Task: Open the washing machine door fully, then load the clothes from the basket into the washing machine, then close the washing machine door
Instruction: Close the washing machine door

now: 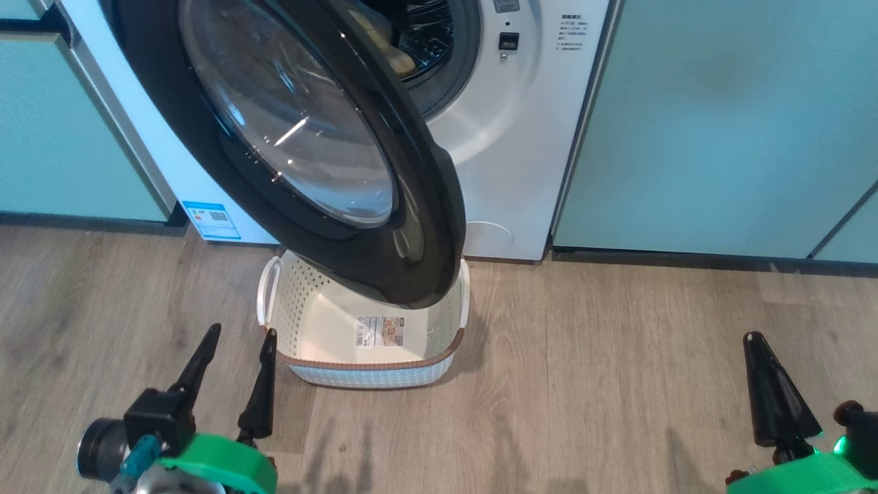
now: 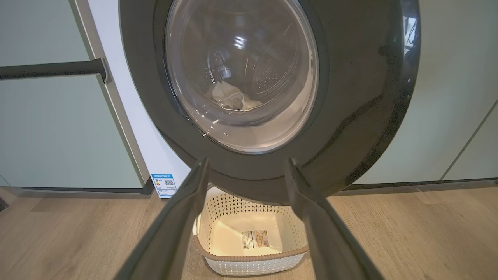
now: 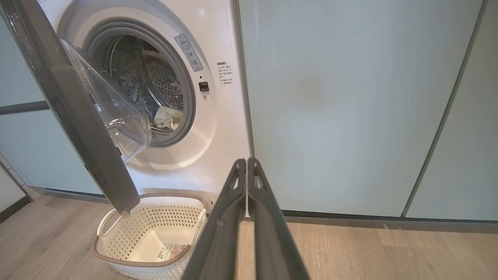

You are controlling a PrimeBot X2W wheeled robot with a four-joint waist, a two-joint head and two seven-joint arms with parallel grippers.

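Note:
The washing machine (image 1: 521,137) stands between cabinets with its round black door (image 1: 302,137) swung partway out over the basket (image 1: 374,370). The cream basket sits on the floor below the door, its labelled bottom bare. Pale clothes (image 3: 168,118) lie inside the drum and show through the door glass in the left wrist view (image 2: 233,99). My left gripper (image 1: 236,350) is open, low at the front left, just left of the basket, holding nothing. My right gripper (image 1: 758,343) is shut and empty at the front right, well clear of the door; its fingers (image 3: 247,175) press together.
Pale green cabinets (image 1: 727,123) flank the machine on both sides, with a dark handle bar (image 2: 50,69) on the left one. Wood floor (image 1: 617,384) stretches between the basket and my right gripper.

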